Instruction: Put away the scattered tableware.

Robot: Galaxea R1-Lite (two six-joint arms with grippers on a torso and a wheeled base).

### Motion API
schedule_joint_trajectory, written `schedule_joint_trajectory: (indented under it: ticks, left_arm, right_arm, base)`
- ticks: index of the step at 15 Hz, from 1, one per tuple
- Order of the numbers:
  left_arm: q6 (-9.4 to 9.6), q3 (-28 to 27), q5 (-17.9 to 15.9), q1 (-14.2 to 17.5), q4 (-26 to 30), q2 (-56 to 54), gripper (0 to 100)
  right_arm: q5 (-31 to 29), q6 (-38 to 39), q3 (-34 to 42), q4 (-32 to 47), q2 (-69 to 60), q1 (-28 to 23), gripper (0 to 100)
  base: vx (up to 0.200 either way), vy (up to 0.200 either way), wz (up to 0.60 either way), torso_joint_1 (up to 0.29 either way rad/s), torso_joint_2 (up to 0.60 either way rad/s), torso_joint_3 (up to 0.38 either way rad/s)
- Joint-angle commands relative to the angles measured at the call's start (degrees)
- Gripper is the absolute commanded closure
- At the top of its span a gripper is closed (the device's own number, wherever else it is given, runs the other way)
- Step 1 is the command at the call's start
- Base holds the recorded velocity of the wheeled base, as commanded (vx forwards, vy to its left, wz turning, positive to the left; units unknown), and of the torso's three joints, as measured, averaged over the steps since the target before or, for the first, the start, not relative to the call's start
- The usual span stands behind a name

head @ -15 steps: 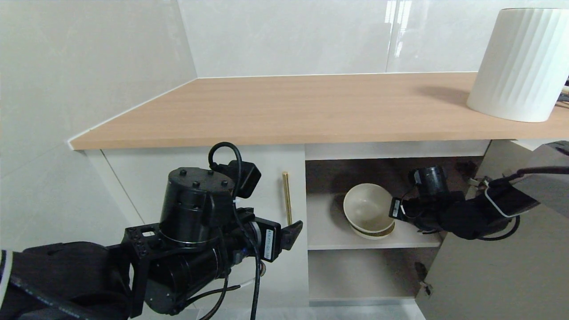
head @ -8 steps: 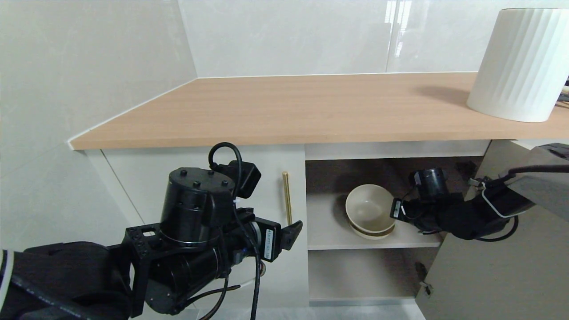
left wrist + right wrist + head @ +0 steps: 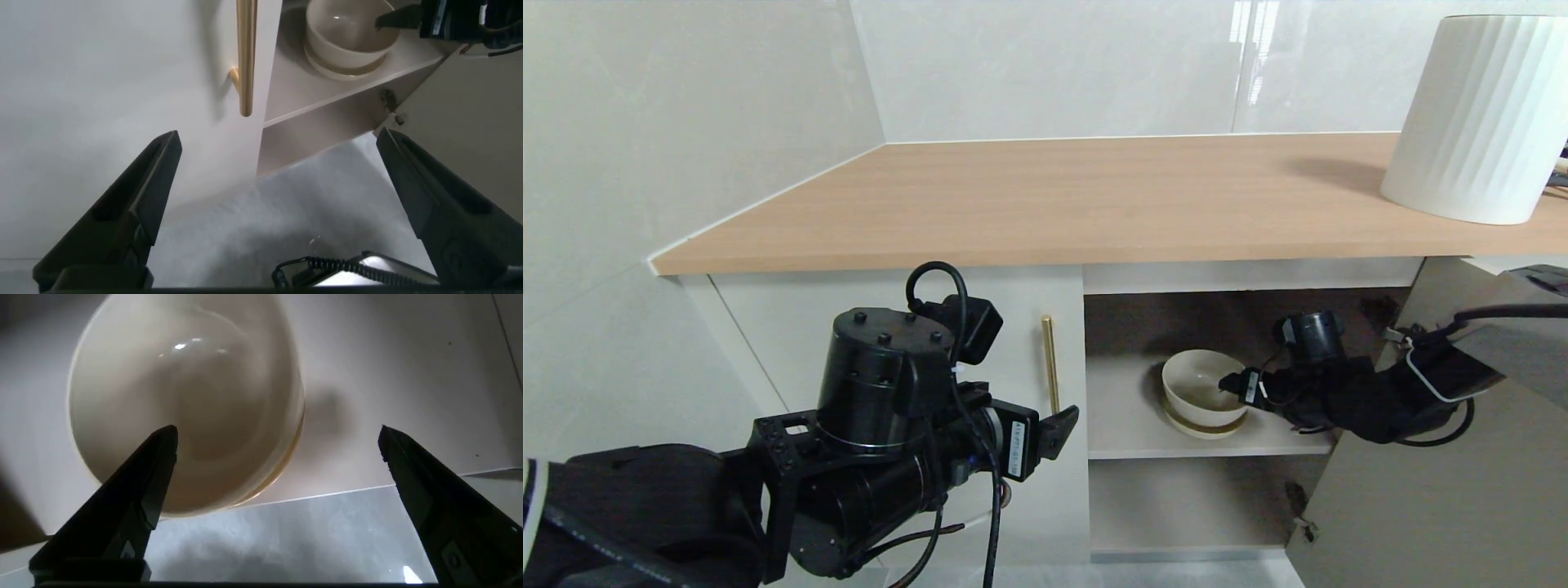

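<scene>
A cream bowl [image 3: 1197, 389] sits level on a gold-rimmed dish [image 3: 1207, 425] on the upper shelf [image 3: 1127, 426] of the open cabinet. My right gripper [image 3: 1232, 383] is at the bowl's right rim, one finger reaching over it. In the right wrist view the right gripper [image 3: 278, 441] is open and holds nothing, with the bowl [image 3: 188, 416] just beyond its fingers. My left gripper [image 3: 1058, 429] hangs open in front of the closed left door. The left wrist view shows the left gripper [image 3: 278, 143] over the floor, with the bowl [image 3: 350, 28] farther off.
The cabinet's right door [image 3: 1421, 490] stands swung open beside my right arm. A gold handle [image 3: 1050, 363] runs down the closed left door. A lower shelf [image 3: 1176, 506] lies below. A tall white ribbed container [image 3: 1478, 122] stands on the wooden countertop [image 3: 1054, 196].
The cream bowl has gone from tilted to level and has settled onto the dish beneath. My right gripper has let it go, and a finger now shows over the rim. The left arm has not moved.
</scene>
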Motion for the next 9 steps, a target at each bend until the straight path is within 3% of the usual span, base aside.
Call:
schedule_joint_trajectory:
  ticks: [1, 9]
  left_arm:
    - [-0.02, 0.00, -0.03, -0.01, -0.03, 0.04, 0]
    - [-0.10, -0.08, 0.06, 0.34, -0.03, 0.48, 0]
  right_arm:
    - [0.07, 0.08, 0.69, -0.01, -1.33, 0.36, 0]
    - [3.24, -0.28, 13.97, 1.40, -17.06, 10.02, 0]
  base:
    - [0.000, 0.000, 0.00, 0.000, 0.00, 0.000]
    - [0.000, 0.000, 0.00, 0.000, 0.00, 0.000]
